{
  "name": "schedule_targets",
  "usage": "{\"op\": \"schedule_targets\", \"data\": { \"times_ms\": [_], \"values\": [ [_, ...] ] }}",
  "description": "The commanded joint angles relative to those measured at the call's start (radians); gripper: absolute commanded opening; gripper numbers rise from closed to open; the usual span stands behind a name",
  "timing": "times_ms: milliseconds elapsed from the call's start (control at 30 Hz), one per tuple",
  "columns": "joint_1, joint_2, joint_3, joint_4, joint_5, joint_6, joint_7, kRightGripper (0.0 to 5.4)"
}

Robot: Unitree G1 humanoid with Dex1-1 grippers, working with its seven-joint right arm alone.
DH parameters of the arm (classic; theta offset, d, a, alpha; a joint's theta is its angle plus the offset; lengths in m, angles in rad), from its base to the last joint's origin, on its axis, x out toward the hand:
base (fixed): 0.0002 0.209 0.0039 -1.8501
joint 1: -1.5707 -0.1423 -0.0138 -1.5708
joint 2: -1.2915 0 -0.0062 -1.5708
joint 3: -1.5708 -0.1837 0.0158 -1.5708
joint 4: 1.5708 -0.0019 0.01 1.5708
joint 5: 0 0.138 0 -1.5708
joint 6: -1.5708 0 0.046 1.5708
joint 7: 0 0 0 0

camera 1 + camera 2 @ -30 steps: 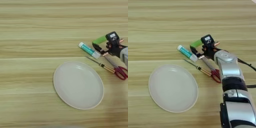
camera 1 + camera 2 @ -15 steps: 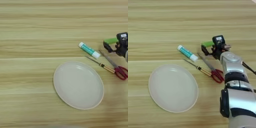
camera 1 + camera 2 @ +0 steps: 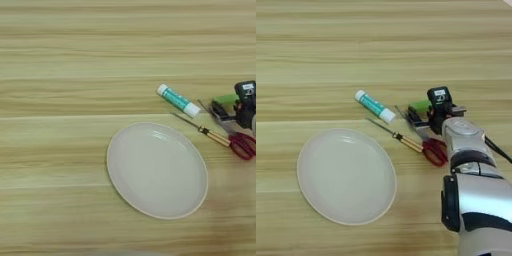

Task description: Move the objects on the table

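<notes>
Empty white plate [image 3: 346, 175] sits toward the surface's [image 3: 316, 50] near edge. Rightward, white tube [image 3: 374, 106], then screwdriver [image 3: 396, 135] beside red-handled scissors [image 3: 426, 137]. By the right edge, open claw [image 3: 428, 112] with a green part [image 3: 420, 106], lowering beside the scissors.

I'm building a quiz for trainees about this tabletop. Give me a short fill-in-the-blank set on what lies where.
1. The white tube has a label coloured ____.
2. The biggest item on the table is a round white ____.
3. The scissors have handles coloured ____.
4. The claw's green part is on the tube's ____ side in the picture.

Missing words: teal; plate; red; right
</notes>
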Motion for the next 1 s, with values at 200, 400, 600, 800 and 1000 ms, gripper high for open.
{"op": "schedule_targets", "data": {
  "times_ms": [200,400,600,800,1000],
  "values": [
    [-0.068,-0.053,0.002,-0.018,-0.004,-0.023,-0.019,4.53],
    [-0.066,-0.052,0.004,-0.017,-0.004,-0.021,-0.015,4.53],
    [-0.066,-0.053,0.005,-0.016,-0.004,-0.019,-0.016,5.3],
    [-0.067,-0.053,0.004,-0.015,-0.002,-0.02,-0.018,5.36],
    [-0.075,-0.048,-0.008,-0.034,0.011,-0.066,-0.02,5.36]
  ]
}}
